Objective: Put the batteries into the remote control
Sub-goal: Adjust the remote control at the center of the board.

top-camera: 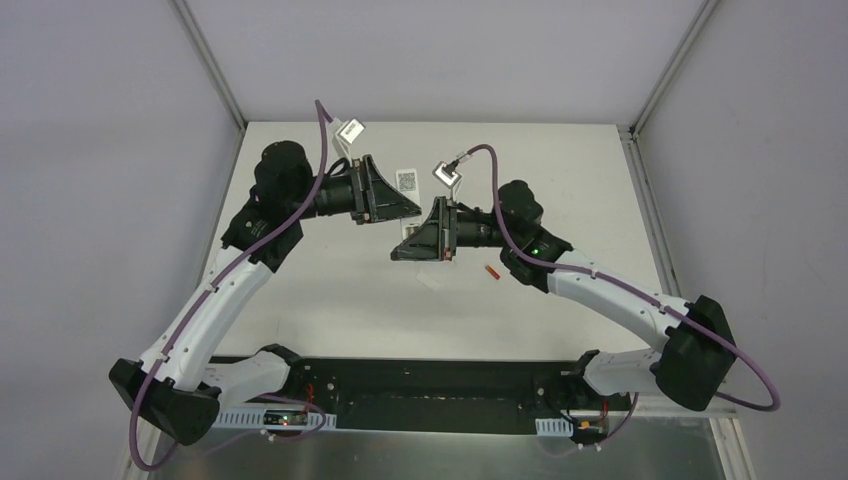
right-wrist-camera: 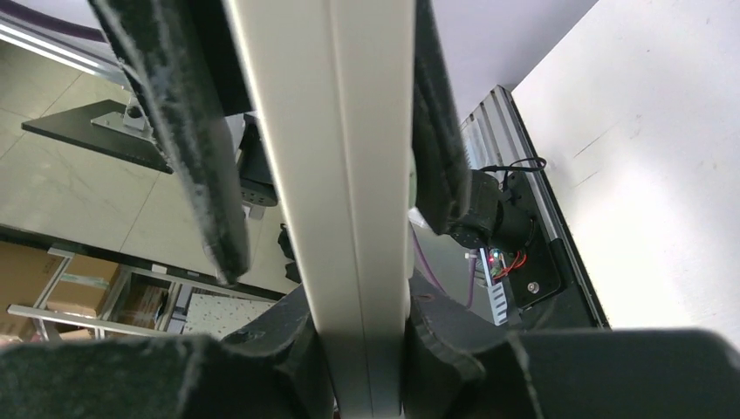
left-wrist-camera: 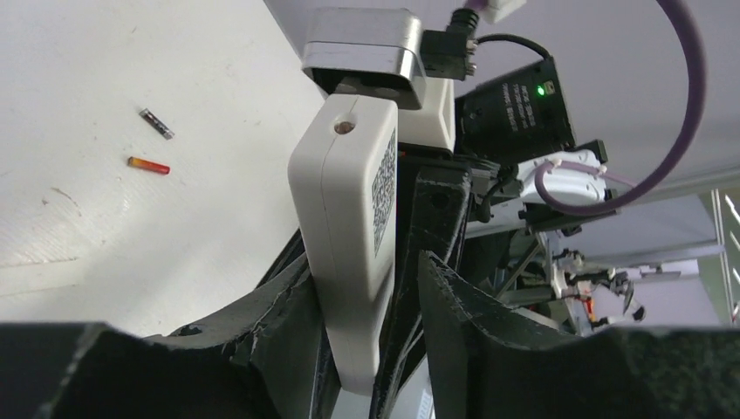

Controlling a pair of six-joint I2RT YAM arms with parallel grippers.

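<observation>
The white remote control point(top-camera: 406, 181) is held in the air between both grippers, its code label point(left-wrist-camera: 384, 196) showing. My right gripper point(right-wrist-camera: 362, 305) is shut on the remote's front and back faces; it shows in the top view point(top-camera: 402, 252). My left gripper point(left-wrist-camera: 362, 262) straddles the remote's other end: one finger point(left-wrist-camera: 279, 305) touches it and the other point(left-wrist-camera: 454, 297) stands off with a gap. The red-orange battery point(left-wrist-camera: 148, 165) and the dark grey battery point(left-wrist-camera: 157, 123) lie loose on the table. The red-orange one also shows beside the right arm point(top-camera: 491, 271).
A small loose white cover piece point(top-camera: 432, 281) lies on the table below the grippers. The white table point(top-camera: 330, 290) is bounded by grey walls and metal rails at the sides. The black base bar point(top-camera: 430, 385) runs along the near edge.
</observation>
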